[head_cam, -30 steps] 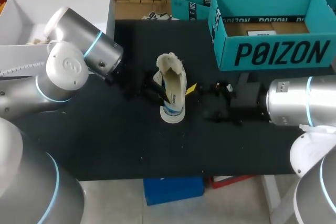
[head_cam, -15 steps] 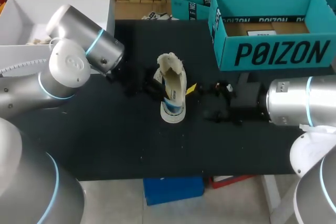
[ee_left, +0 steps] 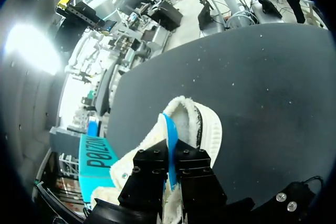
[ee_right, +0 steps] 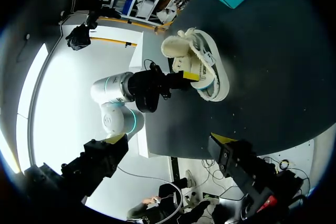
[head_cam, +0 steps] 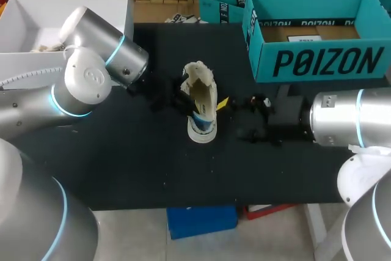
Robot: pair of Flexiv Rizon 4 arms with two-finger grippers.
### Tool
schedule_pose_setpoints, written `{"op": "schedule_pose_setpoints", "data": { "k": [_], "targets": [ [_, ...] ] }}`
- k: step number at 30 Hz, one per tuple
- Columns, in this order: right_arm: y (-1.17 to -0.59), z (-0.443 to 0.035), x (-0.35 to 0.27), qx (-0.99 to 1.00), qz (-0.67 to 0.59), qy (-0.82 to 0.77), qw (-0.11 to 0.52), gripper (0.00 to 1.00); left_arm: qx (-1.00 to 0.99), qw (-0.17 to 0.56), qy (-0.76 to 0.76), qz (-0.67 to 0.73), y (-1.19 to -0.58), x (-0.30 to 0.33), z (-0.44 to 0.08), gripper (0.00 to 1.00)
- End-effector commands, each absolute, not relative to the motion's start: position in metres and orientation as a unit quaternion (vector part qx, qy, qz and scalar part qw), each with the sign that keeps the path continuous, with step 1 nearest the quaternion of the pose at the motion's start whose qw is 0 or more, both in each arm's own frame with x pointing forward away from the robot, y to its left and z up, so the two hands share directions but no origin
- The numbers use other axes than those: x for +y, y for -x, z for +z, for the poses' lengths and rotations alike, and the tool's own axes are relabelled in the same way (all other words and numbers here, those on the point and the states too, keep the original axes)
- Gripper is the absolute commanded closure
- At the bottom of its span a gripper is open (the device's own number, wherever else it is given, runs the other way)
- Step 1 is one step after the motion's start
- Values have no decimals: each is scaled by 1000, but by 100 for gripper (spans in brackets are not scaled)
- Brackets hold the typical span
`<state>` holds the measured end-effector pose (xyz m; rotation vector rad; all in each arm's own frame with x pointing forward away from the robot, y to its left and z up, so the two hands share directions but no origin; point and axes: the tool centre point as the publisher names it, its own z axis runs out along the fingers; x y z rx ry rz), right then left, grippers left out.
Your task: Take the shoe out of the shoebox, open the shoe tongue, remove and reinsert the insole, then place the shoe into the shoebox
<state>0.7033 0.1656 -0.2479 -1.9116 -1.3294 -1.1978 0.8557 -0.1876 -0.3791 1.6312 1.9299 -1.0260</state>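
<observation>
A cream shoe [head_cam: 200, 93] with fleece lining lies on the black table [head_cam: 122, 163], its blue insole [head_cam: 197, 118] showing inside. My left gripper [head_cam: 186, 103] reaches into the shoe from the left. In the left wrist view its black fingers [ee_left: 152, 167] are shut on the blue insole [ee_left: 169, 140], which stands up out of the shoe [ee_left: 207, 127]. My right gripper [head_cam: 247, 117] stays just right of the shoe, open and empty. The right wrist view has its yellow tips wide apart [ee_right: 170, 139], with the shoe [ee_right: 205, 69] well ahead. The teal shoebox [head_cam: 317, 59] stands open at the back right.
A white open box [head_cam: 116, 4] sits at the table's back left behind my left arm. The table's front edge [head_cam: 183, 203] runs well below the shoe. Bare black surface lies in front of the shoe and to its left.
My left arm has shifted a little to the right toward the shoe, and its fingers have closed on the insole. The right arm and the shoe have stayed put.
</observation>
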Motion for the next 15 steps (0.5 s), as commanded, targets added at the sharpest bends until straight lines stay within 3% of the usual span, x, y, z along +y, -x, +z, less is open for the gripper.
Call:
{"op": "schedule_pose_setpoints", "data": {
  "k": [1,4,5,7,10,12,15],
  "targets": [
    [-703,-248,165,-491,-442,705,259,0,699,204,-583,-361,-861,-190,-382,100],
    [-703,-248,165,-491,-442,705,259,0,703,201,-581,-358,-862,-191,-384,100],
    [-703,-248,165,-491,-442,705,259,0,703,200,-581,-358,-862,-190,-384,92],
    [-703,-248,165,-491,-442,705,259,0,702,197,-583,-358,-858,-188,-379,55],
    [-703,-248,165,-491,-442,705,259,0,697,196,-590,-358,-854,-182,-368,36],
    [-703,-248,165,-491,-442,705,259,0,692,199,-595,-357,-853,-177,-358,31],
    [-703,-248,165,-491,-442,705,259,0,687,205,-602,-352,-851,-170,-342,31]
  ]
}}
